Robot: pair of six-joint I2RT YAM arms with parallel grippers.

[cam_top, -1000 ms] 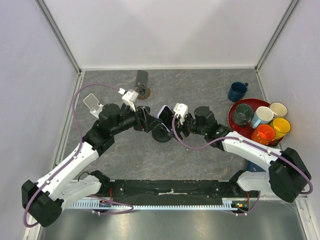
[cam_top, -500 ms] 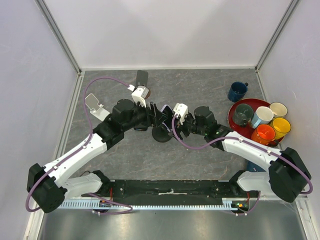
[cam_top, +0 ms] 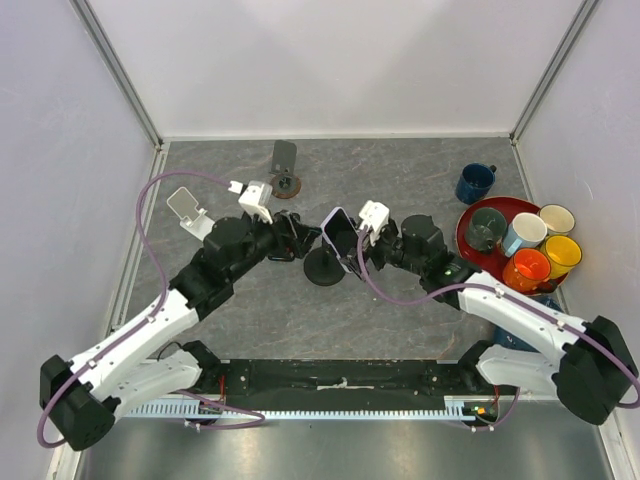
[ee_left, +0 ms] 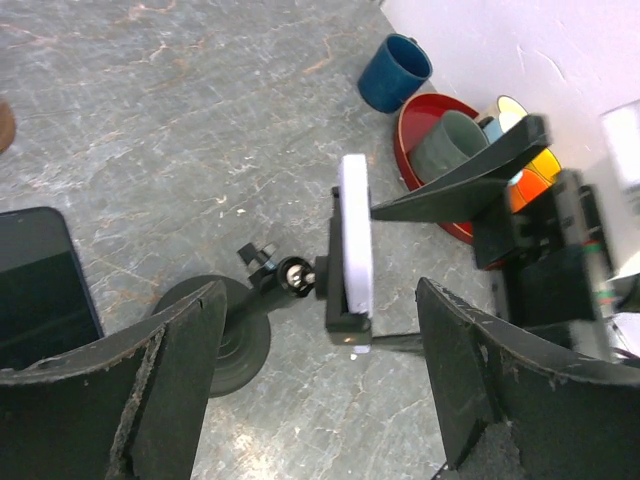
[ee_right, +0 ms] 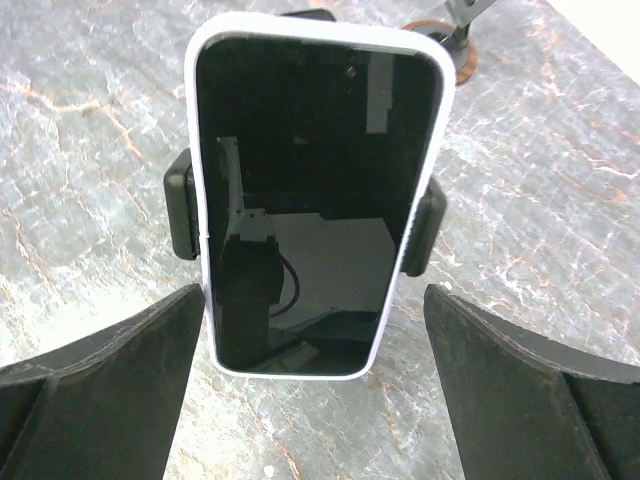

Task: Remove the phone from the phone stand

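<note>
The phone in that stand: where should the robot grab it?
I'd pinch the phone across its two long white edges, on the stretch nearest the right gripper, clear of the stand's side clamps. Come from the screen side; that gripper's open fingers flank it there.

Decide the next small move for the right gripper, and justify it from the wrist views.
Probably ease the right gripper forward and close it on the long edges of the phone. Its fingers stand open on either side of the phone without touching it, and the phone stand clamps the phone at both sides, so nothing but the stand holds it yet.
</note>
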